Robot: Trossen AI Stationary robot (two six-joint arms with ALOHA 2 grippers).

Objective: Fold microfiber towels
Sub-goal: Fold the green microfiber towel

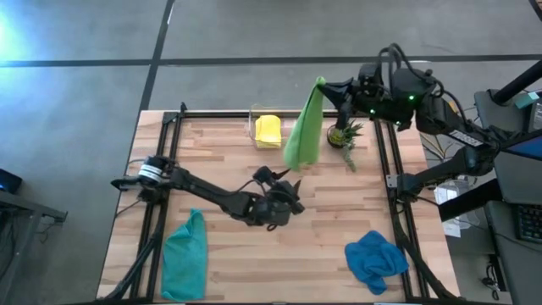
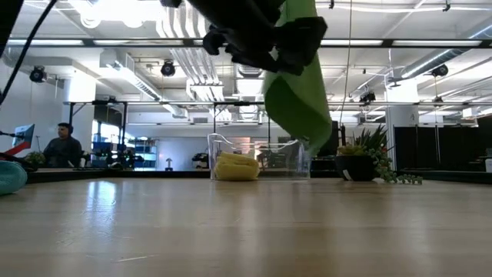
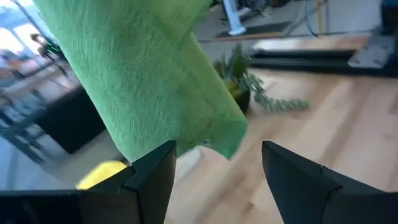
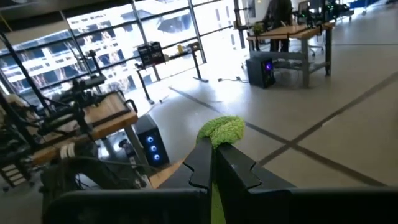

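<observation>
Lime green towel [image 1: 303,131] hangs above the far counter [image 1: 339,220], top corner pinched in the right pincer [image 1: 324,85]; left pincer [image 3: 217,171] spread just under its lower edge; yellow towel [image 1: 268,130] far, teal towel [image 1: 186,257] near left, blue towel [image 1: 374,257] near right.

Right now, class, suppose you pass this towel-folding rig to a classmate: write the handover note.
Right gripper: shut on the lime green towel, holding it up by one corner so it hangs over the table's back edge.
Left gripper: open, just below the towel's hanging lower corner, holding nothing.
Yellow towel: sits in the clear bin at the back.
Teal towel: crumpled, front left of the table.
Blue towel: crumpled, front right.
Done: yellow apparently put away.
Left: fold the lime green one, then teal and blue.
</observation>
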